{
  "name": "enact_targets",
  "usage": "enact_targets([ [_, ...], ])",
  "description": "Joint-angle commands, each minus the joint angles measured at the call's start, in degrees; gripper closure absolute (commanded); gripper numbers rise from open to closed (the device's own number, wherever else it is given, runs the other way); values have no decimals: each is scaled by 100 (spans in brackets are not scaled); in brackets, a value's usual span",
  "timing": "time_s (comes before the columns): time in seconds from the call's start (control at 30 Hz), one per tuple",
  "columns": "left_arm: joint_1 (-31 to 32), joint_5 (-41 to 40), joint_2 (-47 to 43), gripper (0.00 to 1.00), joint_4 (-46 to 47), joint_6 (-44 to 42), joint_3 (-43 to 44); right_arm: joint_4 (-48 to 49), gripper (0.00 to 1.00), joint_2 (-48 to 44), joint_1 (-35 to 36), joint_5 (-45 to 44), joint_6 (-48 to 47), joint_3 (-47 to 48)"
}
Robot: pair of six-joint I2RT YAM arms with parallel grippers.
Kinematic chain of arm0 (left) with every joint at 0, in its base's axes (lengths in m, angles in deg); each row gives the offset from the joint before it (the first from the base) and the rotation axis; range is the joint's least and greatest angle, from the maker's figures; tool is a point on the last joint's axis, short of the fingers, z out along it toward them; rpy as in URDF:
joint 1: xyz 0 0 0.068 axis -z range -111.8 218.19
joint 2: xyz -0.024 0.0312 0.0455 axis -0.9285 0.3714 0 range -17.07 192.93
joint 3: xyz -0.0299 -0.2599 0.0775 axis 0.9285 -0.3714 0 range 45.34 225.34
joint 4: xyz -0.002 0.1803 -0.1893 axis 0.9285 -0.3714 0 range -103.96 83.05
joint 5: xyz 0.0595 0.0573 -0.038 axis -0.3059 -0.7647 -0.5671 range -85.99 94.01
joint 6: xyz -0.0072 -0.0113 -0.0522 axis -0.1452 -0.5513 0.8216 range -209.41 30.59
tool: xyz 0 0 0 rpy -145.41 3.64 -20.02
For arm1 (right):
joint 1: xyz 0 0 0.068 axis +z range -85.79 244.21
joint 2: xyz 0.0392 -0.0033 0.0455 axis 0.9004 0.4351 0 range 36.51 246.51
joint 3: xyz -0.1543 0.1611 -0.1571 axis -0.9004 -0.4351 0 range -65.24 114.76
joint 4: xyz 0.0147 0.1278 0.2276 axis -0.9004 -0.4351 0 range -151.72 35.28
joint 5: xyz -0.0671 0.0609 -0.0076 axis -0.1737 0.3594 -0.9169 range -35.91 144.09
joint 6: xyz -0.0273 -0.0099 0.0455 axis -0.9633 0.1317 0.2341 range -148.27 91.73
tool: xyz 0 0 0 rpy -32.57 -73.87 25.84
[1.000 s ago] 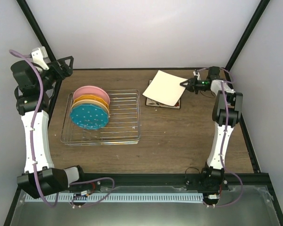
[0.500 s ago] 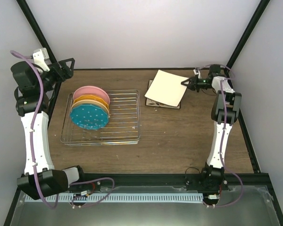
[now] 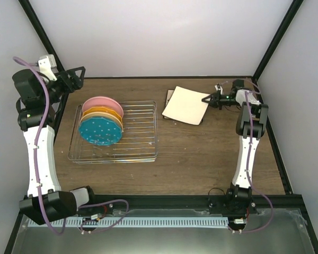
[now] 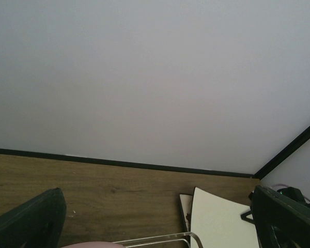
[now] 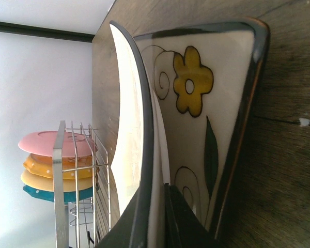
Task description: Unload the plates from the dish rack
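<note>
Right gripper (image 3: 208, 98) is clamped on the right edge of a square cream plate (image 3: 186, 106), white back up, to the right of the dish rack (image 3: 140, 127). Left gripper (image 3: 77, 74) is raised beyond the rack's far-left corner, jaws spread wide, holding nothing. The wooden bench (image 3: 201, 153) carries the rack. The gripped plate lies over a second square plate (image 5: 196, 113), floral face up, flat on the bench; the two are not flush. Four round plates stand in the rack's left end: pink plate (image 3: 98, 102) farthest, then an orange plate (image 3: 108, 110), a paler orange plate (image 3: 90, 119), and the teal dotted plate (image 3: 99, 131) nearest.
</note>
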Motion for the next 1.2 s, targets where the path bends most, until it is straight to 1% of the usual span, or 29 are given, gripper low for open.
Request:
enact_targets([
  [0.0,-22,143,-20,0,-82,-101,17,-69,99,18,-63,1062,31,360],
  [0.13,-20,175,5,0,-130,-136,7,-83,99,95,-59,1055,-3,360],
  [0.17,-22,177,17,0,-127,-141,1,-79,99,120,-59,1061,4,509],
  [0.27,-22,180,45,0,-120,-112,2,-43,99,113,-51,1169,45,562],
  [0.4,-23,185,76,0,-80,-43,-14,204,99,-208,-56,1346,250,433],
  [0.47,-24,166,77,0,-60,-24,-17,666,99,-594,-68,1344,562,81],
  [0.53,-20,149,69,0,-54,-12,-19,1582,99,-1049,-109,1307,1236,-491],
  [0.63,-19,129,46,0,-46,-14,-56,3516,99,-1843,-173,1119,2625,-1672],
  [0.7,-15,134,37,0,-45,-14,-78,4645,99,-2347,-198,807,3509,-2444],
  [0.8,-11,137,40,0,-32,-5,-91,5987,99,-3003,-181,237,4574,-3433],
  [0.93,1,164,78,0,11,37,-88,7281,99,-3954,-155,-735,5602,-4966],
  [1.17,76,211,134,0,69,65,-53,9159,99,-5125,90,-2529,6779,-6861],
])
